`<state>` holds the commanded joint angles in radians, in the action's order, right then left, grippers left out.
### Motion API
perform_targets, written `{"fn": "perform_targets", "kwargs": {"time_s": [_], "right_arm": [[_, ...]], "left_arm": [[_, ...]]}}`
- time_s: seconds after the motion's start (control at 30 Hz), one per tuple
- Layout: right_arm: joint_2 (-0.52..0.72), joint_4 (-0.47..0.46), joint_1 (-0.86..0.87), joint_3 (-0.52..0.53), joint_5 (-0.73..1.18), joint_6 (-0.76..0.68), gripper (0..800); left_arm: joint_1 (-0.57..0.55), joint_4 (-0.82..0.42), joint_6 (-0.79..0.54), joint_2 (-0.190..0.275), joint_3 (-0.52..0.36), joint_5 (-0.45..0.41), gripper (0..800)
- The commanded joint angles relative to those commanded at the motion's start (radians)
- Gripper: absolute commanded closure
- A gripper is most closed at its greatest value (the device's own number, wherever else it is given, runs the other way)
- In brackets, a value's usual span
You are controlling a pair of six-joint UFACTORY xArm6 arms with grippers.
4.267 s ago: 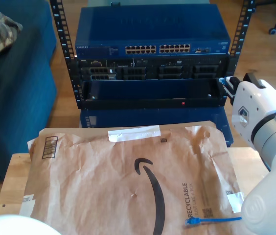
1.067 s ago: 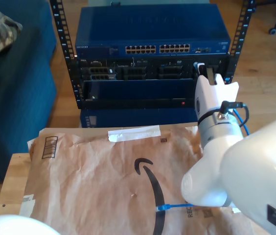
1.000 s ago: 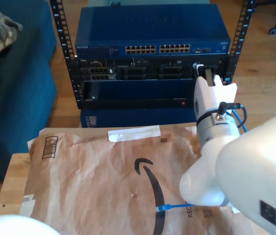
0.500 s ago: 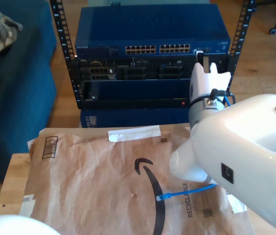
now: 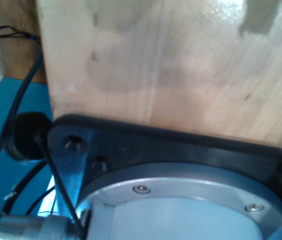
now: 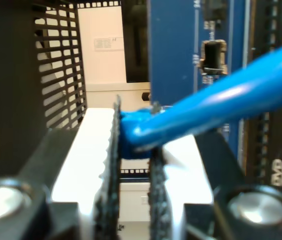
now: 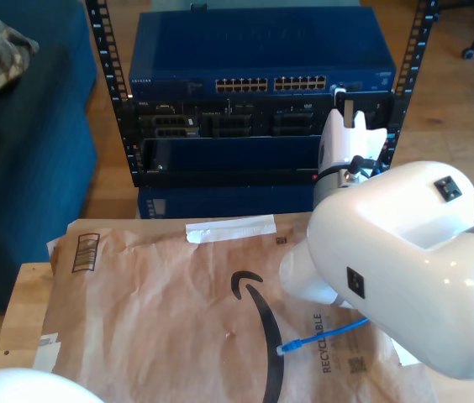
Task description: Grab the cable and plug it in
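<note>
- My second gripper (image 6: 133, 150) is clamped on the cable (image 6: 206, 110), pinching it at the plug end; you can see the blue line running out from between the ribbed pads (image 6: 112, 165) toward the blue switch face (image 6: 173, 60).
- In the exterior view that arm reaches up to the rack (image 7: 258, 109), with the gripper (image 7: 344, 107) at the right end of the switch's port row (image 7: 271, 84).
- The cable's other end (image 7: 286, 348) lies loose on the paper mailer (image 7: 161, 285), near the printed arrow logo.
- My first gripper is open; its wrist view looks at a wooden board (image 5: 181, 65) and a metal flange (image 5: 181, 200).
- Watch the plug's angle: the held end is too blurred to judge, and a tilted plug would likely jam against the port's edge instead of seating.
- The grip sits on the plug body, not the cord, so a firm push is less likely to bend the cable or let it slide through the pads.
- The loose tail could drag on the mailer and tug the held end off line.
</note>
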<state>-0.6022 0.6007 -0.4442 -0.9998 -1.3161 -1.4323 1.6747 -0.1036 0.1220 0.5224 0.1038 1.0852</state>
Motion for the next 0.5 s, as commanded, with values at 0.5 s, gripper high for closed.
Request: {"fn": "perform_targets", "kwargs": {"time_s": [0.5], "right_arm": [[-0.058,-0.028,0.017,-0.075,0.003,-0.037,800]], "left_arm": [[0.000,0.000,0.000,0.000,0.000,0.000,0]]}}
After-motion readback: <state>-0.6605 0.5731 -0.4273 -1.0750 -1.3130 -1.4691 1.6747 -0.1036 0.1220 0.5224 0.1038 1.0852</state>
